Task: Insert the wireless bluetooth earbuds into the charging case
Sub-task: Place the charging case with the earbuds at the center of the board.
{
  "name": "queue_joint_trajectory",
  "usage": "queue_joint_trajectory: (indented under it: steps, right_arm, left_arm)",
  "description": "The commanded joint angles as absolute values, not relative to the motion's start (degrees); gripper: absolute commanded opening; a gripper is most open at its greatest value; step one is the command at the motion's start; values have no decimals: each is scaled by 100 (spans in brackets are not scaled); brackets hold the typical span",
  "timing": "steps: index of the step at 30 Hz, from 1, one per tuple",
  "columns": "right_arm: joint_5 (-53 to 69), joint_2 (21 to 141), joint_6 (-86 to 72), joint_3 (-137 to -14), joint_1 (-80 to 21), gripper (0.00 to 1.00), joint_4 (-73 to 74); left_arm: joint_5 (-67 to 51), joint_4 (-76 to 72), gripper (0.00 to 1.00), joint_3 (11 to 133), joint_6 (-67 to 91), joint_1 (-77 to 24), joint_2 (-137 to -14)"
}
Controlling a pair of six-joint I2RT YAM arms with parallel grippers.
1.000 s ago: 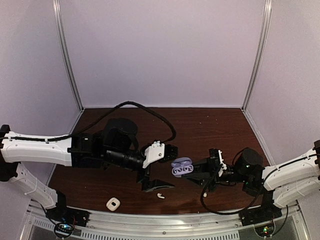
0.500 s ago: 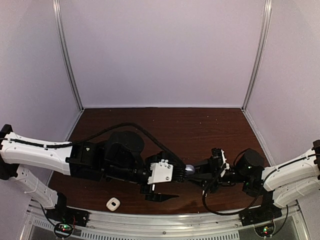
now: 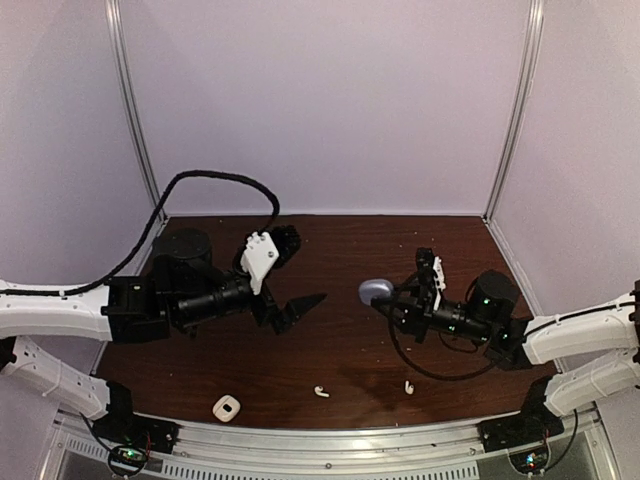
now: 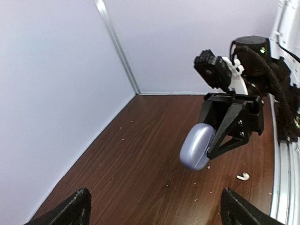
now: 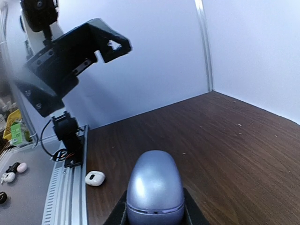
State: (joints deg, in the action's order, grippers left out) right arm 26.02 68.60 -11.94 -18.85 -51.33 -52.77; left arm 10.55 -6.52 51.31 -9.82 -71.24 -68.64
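The right hand (image 3: 388, 300) clamped the closed purple charging case (image 3: 374, 291) above the tabletop (image 3: 350, 250); the empty left hand (image 3: 290, 310), wide open, hung left of it, both white earbuds (image 3: 321, 391) lying below, bases-side of the case

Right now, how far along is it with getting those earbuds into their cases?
Perhaps halfway. Done, it seems: the purple case is shut, its contents hidden. In hand: the right gripper holds that case above the table; the left gripper is open and empty. Left: two white earbuds lie loose near the front edge, apart from the white case.
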Motion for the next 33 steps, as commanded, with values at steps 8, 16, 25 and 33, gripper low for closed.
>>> queue_joint_trajectory:
  steps: [8, 16, 25, 33]
  right_arm:
    - [1857, 7966, -1706, -3833, -3286, 1, -3011]
    - [1957, 9913, -1506, -5180, -3255, 3, -2200]
    - [2434, 11549, -1578, -6454, -3261, 9, -1828]
    - [2644, 12060, -1652, -6870, -3253, 22, -1701]
  left_arm:
    - [1616, -1661, 98, 4771, 989, -6006, -6672]
    - [2519, 394, 97, 5323, 2701, -4997, -7139]
    - [1876, 444, 98, 4768, 2916, -4702, -6864]
    - [1686, 435, 98, 4506, 3058, -4702, -6795]
